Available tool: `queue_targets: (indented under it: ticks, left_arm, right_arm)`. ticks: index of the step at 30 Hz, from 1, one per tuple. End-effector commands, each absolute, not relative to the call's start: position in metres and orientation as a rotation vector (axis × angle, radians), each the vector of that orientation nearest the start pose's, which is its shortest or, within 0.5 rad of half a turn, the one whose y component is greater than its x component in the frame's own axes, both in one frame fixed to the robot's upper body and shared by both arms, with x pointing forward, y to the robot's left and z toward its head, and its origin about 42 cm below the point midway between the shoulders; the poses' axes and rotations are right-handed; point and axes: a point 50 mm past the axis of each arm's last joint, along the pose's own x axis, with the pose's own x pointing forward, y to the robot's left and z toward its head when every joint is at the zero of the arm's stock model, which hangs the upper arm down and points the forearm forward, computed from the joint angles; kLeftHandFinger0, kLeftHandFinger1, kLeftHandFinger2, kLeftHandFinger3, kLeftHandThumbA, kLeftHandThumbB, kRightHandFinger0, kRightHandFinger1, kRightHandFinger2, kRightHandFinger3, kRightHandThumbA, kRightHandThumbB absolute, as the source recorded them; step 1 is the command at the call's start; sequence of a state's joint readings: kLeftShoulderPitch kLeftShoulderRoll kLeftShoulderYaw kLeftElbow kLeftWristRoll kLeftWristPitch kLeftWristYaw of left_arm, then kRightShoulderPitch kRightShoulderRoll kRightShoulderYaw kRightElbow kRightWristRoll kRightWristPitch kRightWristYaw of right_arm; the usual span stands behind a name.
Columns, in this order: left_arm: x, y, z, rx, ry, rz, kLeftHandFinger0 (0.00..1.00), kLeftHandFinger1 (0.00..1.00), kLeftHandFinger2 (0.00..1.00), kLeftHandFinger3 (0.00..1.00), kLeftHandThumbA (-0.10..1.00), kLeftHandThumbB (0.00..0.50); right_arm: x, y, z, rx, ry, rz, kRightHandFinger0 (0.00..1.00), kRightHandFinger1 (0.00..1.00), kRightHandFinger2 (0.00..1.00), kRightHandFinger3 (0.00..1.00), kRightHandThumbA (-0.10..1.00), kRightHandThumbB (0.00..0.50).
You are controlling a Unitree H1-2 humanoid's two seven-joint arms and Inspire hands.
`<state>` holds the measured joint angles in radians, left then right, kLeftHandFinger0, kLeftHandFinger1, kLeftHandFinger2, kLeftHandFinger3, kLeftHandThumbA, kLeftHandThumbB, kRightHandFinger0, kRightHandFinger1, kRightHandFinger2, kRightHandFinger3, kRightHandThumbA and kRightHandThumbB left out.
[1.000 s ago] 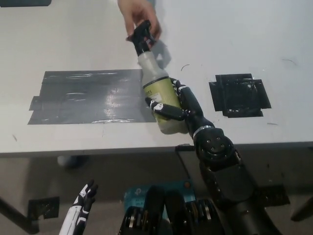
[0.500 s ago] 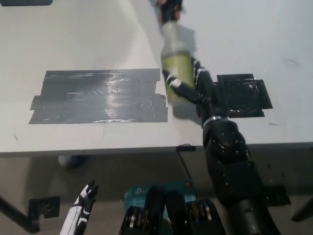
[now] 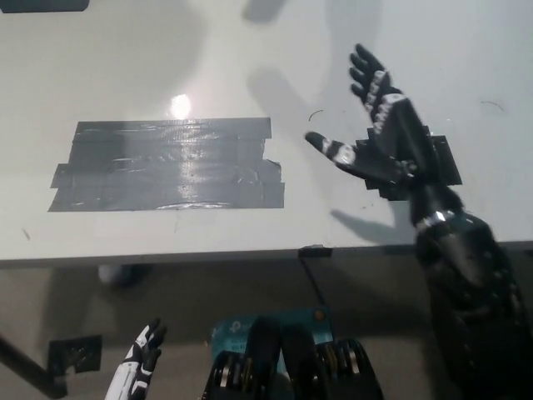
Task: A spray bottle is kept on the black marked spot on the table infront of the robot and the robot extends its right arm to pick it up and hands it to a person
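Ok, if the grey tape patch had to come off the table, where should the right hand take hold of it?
Probably a strip corner on its stepped right edge, approached from the right. The grey tape patch lies flat on the table, so only staggered strip ends offer a hold, and that edge is nearest the open right hand. The left hand rests low.

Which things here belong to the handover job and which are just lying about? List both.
Job:
- black right hand, open, fingers spread above the white table
- small black tape square, partly hidden under that hand; no spray bottle in view

Lying about:
- large grey tape patch
- white left hand, resting low at lower left
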<state>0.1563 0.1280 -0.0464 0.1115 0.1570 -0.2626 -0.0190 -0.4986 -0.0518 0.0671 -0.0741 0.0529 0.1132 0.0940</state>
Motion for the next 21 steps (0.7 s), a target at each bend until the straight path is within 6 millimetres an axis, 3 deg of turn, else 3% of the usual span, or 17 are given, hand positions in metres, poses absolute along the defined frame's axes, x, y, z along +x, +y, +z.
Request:
queue_targets:
  ticks: [1, 4, 8, 10, 11, 12, 14, 16, 18, 19, 21]
  left_arm:
    - [0.221, 0.25, 0.051, 0.283, -0.04, -0.085, 1.0, 1.0, 1.0, 1.0, 1.0, 0.367]
    - [0.219, 0.25, 0.049, 0.281, -0.028, -0.085, 1.0, 1.0, 1.0, 1.0, 1.0, 0.366]
    - [0.229, 0.245, 0.051, 0.275, -0.041, -0.079, 1.0, 1.0, 1.0, 1.0, 1.0, 0.363]
    - [0.234, 0.245, 0.054, 0.277, -0.052, -0.077, 1.0, 1.0, 1.0, 1.0, 1.0, 0.364]
    - [0.237, 0.244, 0.056, 0.281, -0.056, -0.078, 1.0, 1.0, 1.0, 1.0, 1.0, 0.364]
    - [0.238, 0.244, 0.056, 0.281, -0.059, -0.078, 1.0, 1.0, 1.0, 1.0, 1.0, 0.364]
    - [0.237, 0.244, 0.057, 0.287, -0.064, -0.081, 1.0, 1.0, 1.0, 1.0, 1.0, 0.356]
    - [0.236, 0.244, 0.058, 0.29, -0.067, -0.084, 1.0, 1.0, 1.0, 1.0, 1.0, 0.348]
    - [0.237, 0.244, 0.059, 0.284, -0.07, -0.088, 1.0, 1.0, 1.0, 1.0, 1.0, 0.347]
    - [0.238, 0.245, 0.06, 0.288, -0.071, -0.089, 1.0, 1.0, 1.0, 1.0, 1.0, 0.355]
    - [0.24, 0.246, 0.061, 0.294, -0.074, -0.09, 1.0, 1.0, 1.0, 1.0, 1.0, 0.353]
  right_arm:
    - [0.336, -0.185, 0.329, -0.114, -0.664, 0.398, 1.0, 1.0, 1.0, 1.0, 0.88, 0.5]
    - [0.291, -0.205, 0.325, -0.112, -0.708, 0.384, 1.0, 1.0, 1.0, 1.0, 0.84, 0.5]
    - [0.252, -0.215, 0.314, -0.111, -0.713, 0.366, 1.0, 1.0, 1.0, 1.0, 0.83, 0.5]
    - [0.246, -0.217, 0.302, -0.102, -0.705, 0.352, 1.0, 1.0, 1.0, 1.0, 0.81, 0.5]
    - [0.244, -0.219, 0.293, -0.092, -0.685, 0.335, 1.0, 1.0, 1.0, 1.0, 0.78, 0.466]
    - [0.243, -0.22, 0.289, -0.088, -0.674, 0.326, 1.0, 1.0, 1.0, 1.0, 0.78, 0.466]
    - [0.242, -0.226, 0.257, -0.085, -0.585, 0.261, 1.0, 1.0, 1.0, 1.0, 0.84, 0.486]
    - [0.243, -0.23, 0.232, -0.11, -0.522, 0.24, 1.0, 1.0, 1.0, 1.0, 0.87, 0.459]
    - [0.246, -0.231, 0.212, -0.072, -0.45, 0.234, 1.0, 1.0, 1.0, 1.0, 0.82, 0.452]
    - [0.249, -0.232, 0.189, -0.035, -0.385, 0.224, 1.0, 1.0, 1.0, 1.0, 0.84, 0.438]
    - [0.251, -0.234, 0.168, -0.027, -0.319, 0.208, 1.0, 1.0, 1.0, 1.0, 0.86, 0.446]
